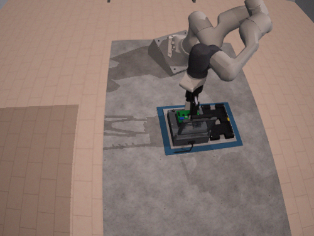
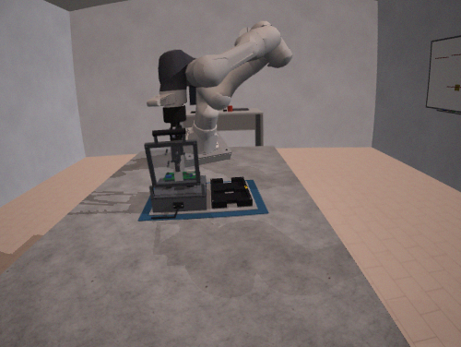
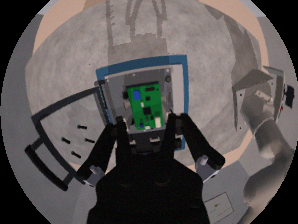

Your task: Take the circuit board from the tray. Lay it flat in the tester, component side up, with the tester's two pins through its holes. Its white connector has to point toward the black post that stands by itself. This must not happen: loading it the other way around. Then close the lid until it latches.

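Note:
My gripper [image 1: 194, 115] [image 2: 179, 174] [image 3: 146, 108] is shut on the green circuit board [image 1: 182, 115] [image 2: 189, 176] [image 3: 146, 100], gripping its two long edges. The board is roughly level, component side up, low over the tester [image 1: 191, 140] [image 2: 159, 203] [image 3: 116, 89]. Its white connector [image 3: 158, 121] is at the tray end. A black post [image 1: 173, 110] [image 3: 168, 78] stands by itself at the tester's opposite end, in the back corner. The clear lid, with its dark frame [image 1: 201, 120] [image 2: 171, 144] [image 3: 74, 102], stands open. The tester's pins are hidden.
The black tray [image 1: 230, 128] [image 2: 218, 203] beside the tester holds no board. Both stand on a blue-bordered mat [image 1: 238, 140] [image 2: 259, 211] [image 3: 185, 90]. The lid's handle [image 2: 170, 132] [image 3: 46, 167] sticks out near my gripper. A black cable [image 1: 183, 152] [image 2: 163, 217] leaves the tester's front.

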